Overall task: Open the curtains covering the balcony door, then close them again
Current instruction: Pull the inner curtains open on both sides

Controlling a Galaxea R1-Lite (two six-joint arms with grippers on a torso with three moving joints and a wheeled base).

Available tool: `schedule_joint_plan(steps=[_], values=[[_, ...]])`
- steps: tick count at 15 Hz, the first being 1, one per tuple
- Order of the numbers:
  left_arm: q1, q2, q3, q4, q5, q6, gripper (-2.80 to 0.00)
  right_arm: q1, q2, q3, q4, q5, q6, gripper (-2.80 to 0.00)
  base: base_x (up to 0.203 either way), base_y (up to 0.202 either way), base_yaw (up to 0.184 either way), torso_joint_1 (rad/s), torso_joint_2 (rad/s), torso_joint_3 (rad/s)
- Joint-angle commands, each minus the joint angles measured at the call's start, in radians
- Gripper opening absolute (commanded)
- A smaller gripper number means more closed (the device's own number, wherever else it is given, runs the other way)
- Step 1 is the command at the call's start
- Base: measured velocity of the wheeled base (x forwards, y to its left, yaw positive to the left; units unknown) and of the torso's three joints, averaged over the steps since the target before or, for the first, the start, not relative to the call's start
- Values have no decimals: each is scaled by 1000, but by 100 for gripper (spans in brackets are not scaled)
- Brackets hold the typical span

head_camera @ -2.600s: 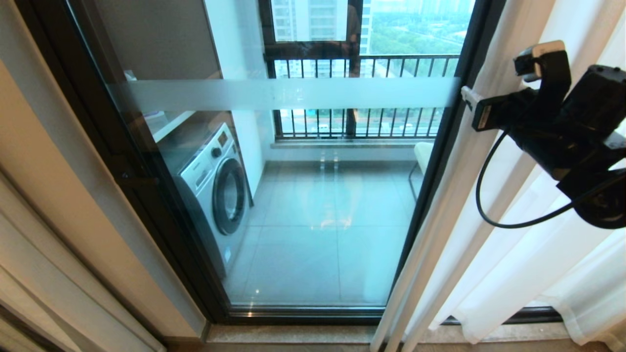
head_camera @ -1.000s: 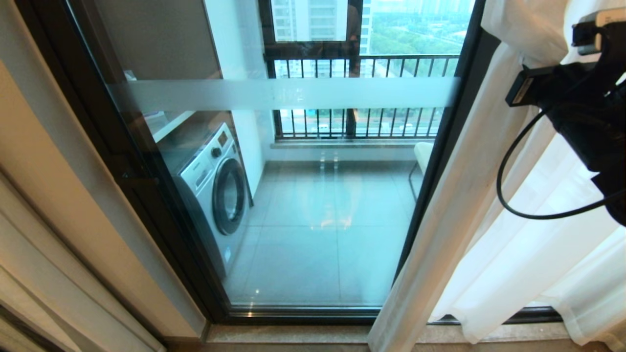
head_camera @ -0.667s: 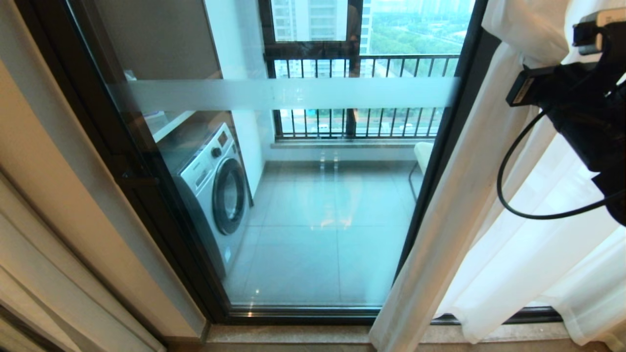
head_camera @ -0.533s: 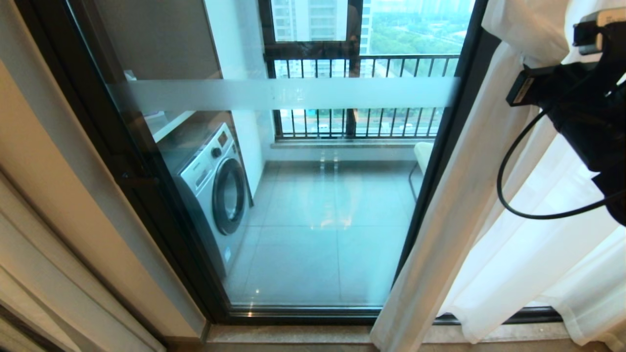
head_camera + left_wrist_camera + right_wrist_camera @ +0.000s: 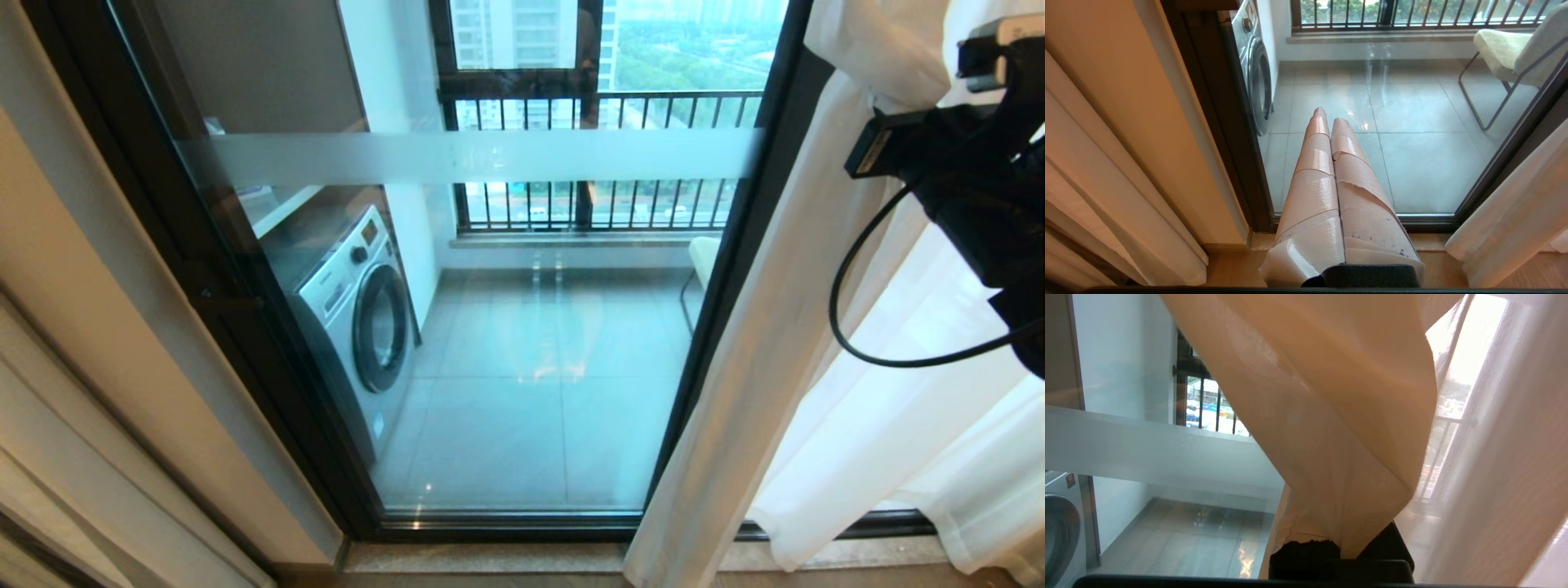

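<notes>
Head view first, from its left side: I see a beige wall panel point(image 5: 106, 327), then the dark frame and clear glass of the balcony door point(image 5: 522, 343) with its frosted band point(image 5: 473, 157). Behind the glass stand a washing machine point(image 5: 359, 310), the tiled balcony floor point(image 5: 531, 384) and the black railing point(image 5: 596, 122). A chair point(image 5: 704, 253) is mostly cut off by the door frame; I see more of it in the left wrist view point(image 5: 1506, 49).

On the right side hang the curtains point(image 5: 784, 327), gathered away from the middle pane, so this pane is uncovered. Their hem reaches the sill. My right arm point(image 5: 963, 196) is high at the right edge, partly out of the picture, with a black cable looping below it. The right gripper point(image 5: 1337, 543) itself I can see there only in part; in its own wrist view the fabric drapes over it and hides the fingers almost fully. It is pinched closed on a fold of the curtains.

My left gripper point(image 5: 1329, 122) hangs low before the door, taped fingers point(image 5: 1310, 179) pressed together, holding nothing.
</notes>
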Motion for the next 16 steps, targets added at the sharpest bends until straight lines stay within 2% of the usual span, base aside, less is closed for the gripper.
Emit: schedule_joint_plan(steps=[1,16], values=[[-1,0,0,1,0,0,-280,0,-4,1,-8,-1,-2,-280,0,0,0,0,0,0],[1,0,0,1,0,0,-280,-40,-26,19,-11,-1,0,-280,0,-179,4,2,2,2]])
